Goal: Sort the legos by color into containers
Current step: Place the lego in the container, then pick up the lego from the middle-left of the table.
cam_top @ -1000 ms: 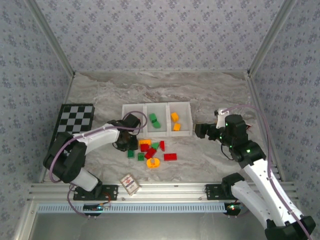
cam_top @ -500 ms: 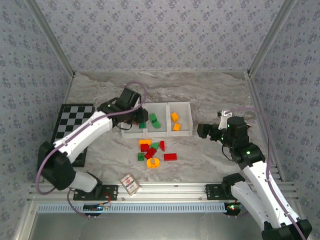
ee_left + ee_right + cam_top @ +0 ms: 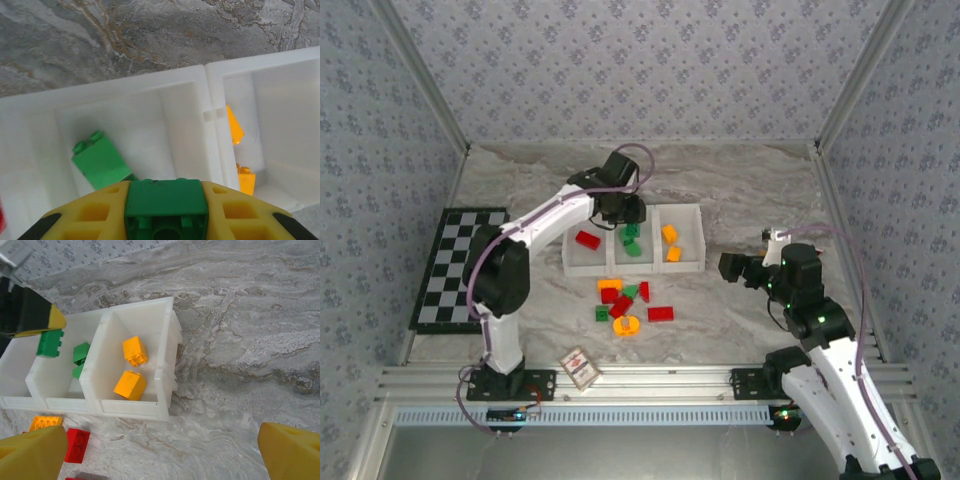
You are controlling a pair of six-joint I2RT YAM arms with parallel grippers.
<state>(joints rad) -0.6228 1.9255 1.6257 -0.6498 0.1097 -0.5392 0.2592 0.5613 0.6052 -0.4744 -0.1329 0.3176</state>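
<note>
Legos: red, green and orange-yellow bricks, some in the bins and some loose on the marble table point(image 3: 740, 190).
Containers point(image 3: 660, 266): three white bins joined in a row, mid-table.
Left bin: one red brick point(image 3: 587, 240) lies inside.
Middle bin: two green pieces lie on the floor, one tilted towards the left wall.
Right bin: two orange bricks point(image 3: 135, 350), one far and one near, slightly apart.
Loose pile point(image 3: 623, 298): red, green and orange pieces just near of the tray, with an orange ring point(image 3: 626, 325) at its near edge.
Left gripper point(image 3: 625, 214): clamped narrow on a held green brick point(image 3: 165, 197), above the middle bin.
Right gripper point(image 3: 727, 266): jaws wide with nothing between them, over bare table to the right of the tray.
Card point(image 3: 579, 367): near edge, left of centre.
Checkerboard point(image 3: 455, 265): flat at the far left of the table.
</note>
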